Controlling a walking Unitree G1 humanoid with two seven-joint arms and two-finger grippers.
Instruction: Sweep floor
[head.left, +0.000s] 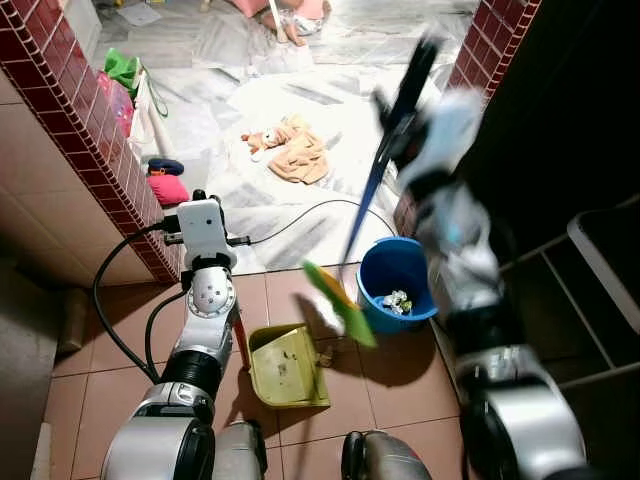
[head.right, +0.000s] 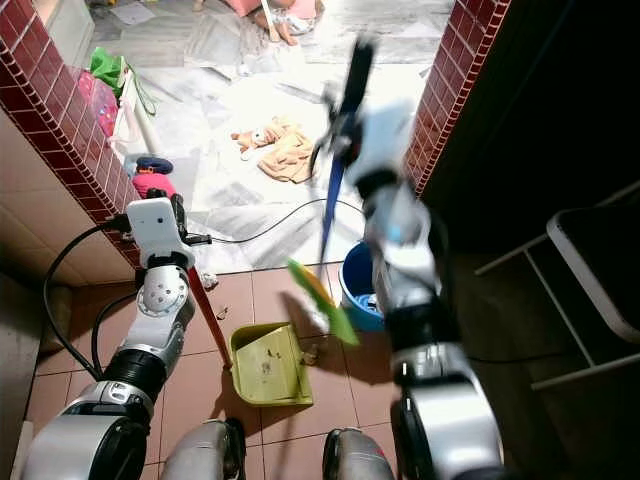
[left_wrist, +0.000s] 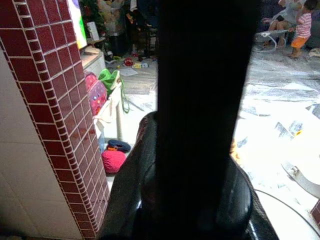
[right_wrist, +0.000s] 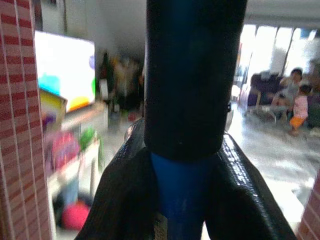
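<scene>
We've got our right pincer (head.left: 400, 120) clamped on the blue broom (head.left: 365, 215) — green bristles beside the blue bucket (head.left: 395, 285); left pincer (head.left: 215, 262) grips the yellow dustpan (head.left: 285, 368) handle, left of it.

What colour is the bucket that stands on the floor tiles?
The bucket is blue; the left eye view shows it best.

The floor (head.left: 120, 345) is terracotta tile near the robot and white marble farther off. On the tiles sit a yellow-green dustpan (head.left: 287, 366) and, beside it, a blue bucket (head.left: 397, 283). A black cable (head.left: 305, 211), crumpled tan cloth (head.left: 296, 155) and a pink cushion (head.left: 167, 189) lie on the marble.
</scene>
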